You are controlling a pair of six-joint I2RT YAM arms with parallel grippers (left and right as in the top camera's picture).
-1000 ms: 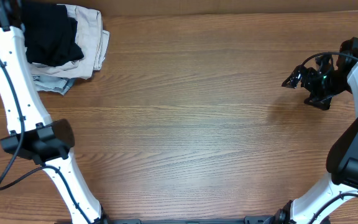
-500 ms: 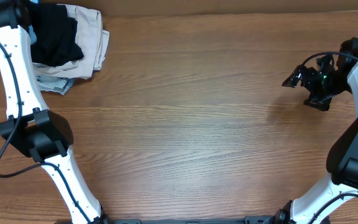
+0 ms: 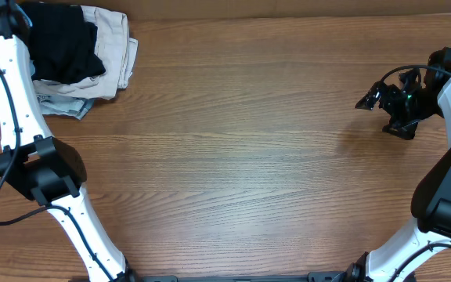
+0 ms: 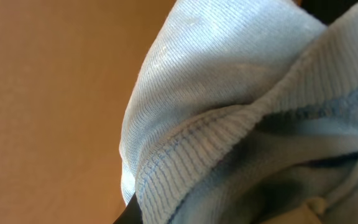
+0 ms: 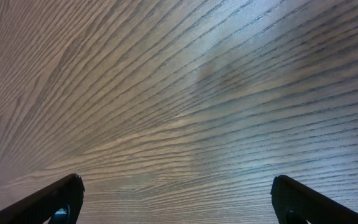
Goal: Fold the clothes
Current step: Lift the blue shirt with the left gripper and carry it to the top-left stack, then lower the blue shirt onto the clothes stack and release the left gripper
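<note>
Lt-blue shirt (image 4: 229,118) fills L cam, L gripper grip can't tell; R gripper (image 5: 179,208) spread wide over table (image 3: 249,157), 3 o'clock.

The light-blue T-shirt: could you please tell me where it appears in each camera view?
Overhead: in the top-left pile, partly under the other clothes.
Left wrist: the T-shirt fills the right side, close up, its stitched hem running across.
Right wrist: not in it.
Shared landmark: the wood-grain table, in overhead and right wrist only.
</note>
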